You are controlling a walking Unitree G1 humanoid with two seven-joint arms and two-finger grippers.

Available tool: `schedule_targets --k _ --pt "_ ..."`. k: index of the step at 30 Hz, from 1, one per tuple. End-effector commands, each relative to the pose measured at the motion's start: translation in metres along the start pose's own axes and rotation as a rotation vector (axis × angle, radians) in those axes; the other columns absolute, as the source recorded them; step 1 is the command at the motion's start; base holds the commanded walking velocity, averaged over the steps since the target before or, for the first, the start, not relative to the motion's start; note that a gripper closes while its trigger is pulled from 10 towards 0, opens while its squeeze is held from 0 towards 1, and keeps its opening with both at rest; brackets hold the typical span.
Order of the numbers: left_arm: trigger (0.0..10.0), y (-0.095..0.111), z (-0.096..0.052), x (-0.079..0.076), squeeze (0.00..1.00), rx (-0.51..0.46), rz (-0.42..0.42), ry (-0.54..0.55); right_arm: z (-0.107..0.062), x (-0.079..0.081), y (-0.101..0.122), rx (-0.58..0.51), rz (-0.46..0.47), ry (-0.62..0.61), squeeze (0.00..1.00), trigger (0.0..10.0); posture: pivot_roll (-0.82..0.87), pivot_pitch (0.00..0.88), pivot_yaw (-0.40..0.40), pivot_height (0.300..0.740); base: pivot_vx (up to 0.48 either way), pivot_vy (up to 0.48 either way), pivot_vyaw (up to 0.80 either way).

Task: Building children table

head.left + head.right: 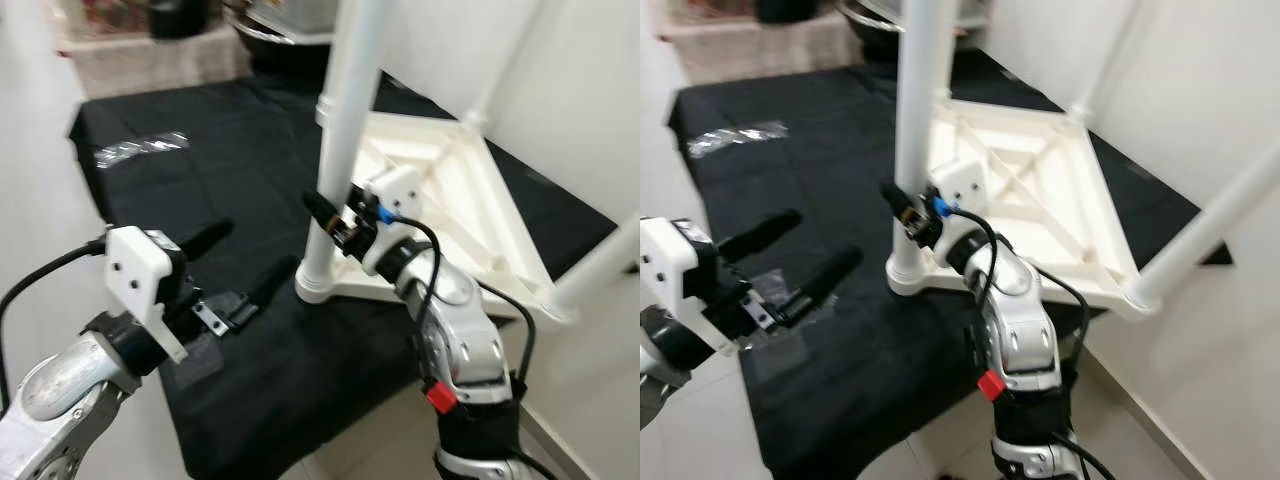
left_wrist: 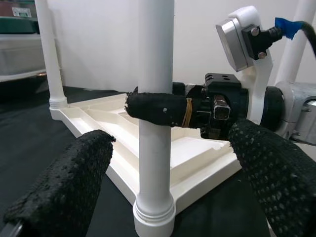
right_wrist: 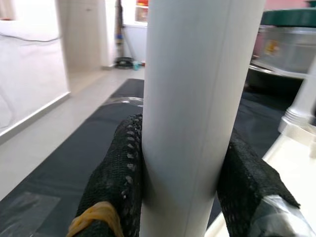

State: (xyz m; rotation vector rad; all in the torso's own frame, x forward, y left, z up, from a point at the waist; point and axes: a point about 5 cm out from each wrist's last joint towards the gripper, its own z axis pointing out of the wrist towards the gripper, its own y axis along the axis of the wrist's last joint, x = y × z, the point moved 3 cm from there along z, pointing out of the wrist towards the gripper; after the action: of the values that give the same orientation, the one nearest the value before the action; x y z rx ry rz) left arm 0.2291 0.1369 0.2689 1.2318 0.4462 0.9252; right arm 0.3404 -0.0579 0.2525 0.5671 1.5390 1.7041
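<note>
A white children's table top (image 1: 470,200) lies upside down on a black cloth (image 1: 200,180). Its legs stand upright, and the nearest leg (image 1: 345,130) rises from the front corner. My right gripper (image 1: 325,215) is shut on that leg a little above its base; in the right wrist view the fingers (image 3: 121,168) press on both sides of the leg (image 3: 197,98). My left gripper (image 1: 243,258) hovers open over the cloth to the left of the leg, pointing at it. The left wrist view has the leg (image 2: 155,123) between its spread fingertips (image 2: 64,192).
Two more legs stand at the far corner (image 1: 510,70) and the right corner (image 1: 600,265), close to the white wall. A clear plastic wrapper (image 1: 140,147) lies on the cloth at the back left. A dark pot (image 1: 290,20) sits behind. The cloth's front edge (image 1: 300,455) meets pale floor.
</note>
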Motion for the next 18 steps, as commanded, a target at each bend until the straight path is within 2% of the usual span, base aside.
schedule_targets --k 1,2,3,4,6,7,10,12,13,14,16,18 --pt "10.0 0.001 -0.002 0.001 0.00 -0.004 0.007 0.006 -0.007 -0.013 -0.057 0.254 0.023 -0.043 0.00 3.1 0.09 0.212 -0.139 0.740 0.000 0.000 0.00" --pt "10.0 0.001 -0.002 0.001 0.00 -0.004 0.007 0.006 -0.007 -0.013 -0.057 0.254 0.023 -0.043 0.00 3.1 0.09 0.212 -0.139 0.740 0.000 0.000 0.00" --pt "10.0 0.001 -0.003 0.001 0.00 -0.001 0.011 0.009 -0.006 -0.010 -0.050 0.243 0.028 -0.073 0.00 10.0 0.09 0.212 -0.140 0.740 0.000 0.000 0.00" --pt "10.0 0.001 -0.004 0.003 0.00 0.002 0.014 0.011 -0.002 -0.002 -0.032 0.179 0.056 -0.041 0.00 10.0 0.09 0.216 -0.136 0.740 0.000 0.000 0.00" --pt "10.0 0.001 -0.004 0.003 0.00 0.003 0.015 0.011 0.001 0.002 -0.023 0.138 0.069 0.003 0.00 10.0 0.09 0.216 -0.136 0.740 0.000 0.000 0.00" --pt "10.0 0.001 -0.004 0.004 0.00 0.002 0.013 0.011 0.003 0.001 -0.009 0.061 0.095 0.078 1.00 10.0 0.09 0.225 -0.127 0.740 0.000 0.000 0.00" --pt "10.0 0.002 -0.004 0.004 0.00 0.001 0.012 0.010 0.003 -0.001 0.001 0.008 0.110 0.127 1.00 10.0 0.09 0.225 -0.127 0.740 0.000 0.000 0.00" --pt "10.0 -0.001 -0.003 0.002 0.00 0.004 0.001 0.006 0.000 -0.015 0.018 -0.072 0.121 0.313 1.00 10.0 0.09 0.226 -0.121 0.740 0.000 0.000 0.00" --pt "10.0 -0.002 -0.003 0.001 0.00 0.008 -0.002 0.004 -0.001 -0.021 0.024 -0.088 0.096 0.393 1.00 10.0 0.09 0.226 -0.123 0.740 0.000 0.000 0.00" --pt "10.0 -0.003 -0.002 0.000 0.00 0.010 -0.004 0.003 -0.003 -0.025 0.028 -0.096 0.076 0.442 1.00 10.0 0.09 0.226 -0.123 0.740 0.000 0.000 0.00" --pt "10.0 -0.003 -0.002 0.000 0.00 0.011 -0.004 0.003 -0.003 -0.026 0.030 -0.098 0.063 0.463 1.00 10.0 0.09 0.226 -0.123 0.740 0.000 0.000 0.00" --pt "10.0 -0.003 -0.002 -0.002 0.00 0.012 -0.004 0.001 -0.001 -0.033 0.028 -0.062 0.066 0.579 1.00 10.0 0.11 0.222 -0.133 0.740 0.000 0.000 0.00"
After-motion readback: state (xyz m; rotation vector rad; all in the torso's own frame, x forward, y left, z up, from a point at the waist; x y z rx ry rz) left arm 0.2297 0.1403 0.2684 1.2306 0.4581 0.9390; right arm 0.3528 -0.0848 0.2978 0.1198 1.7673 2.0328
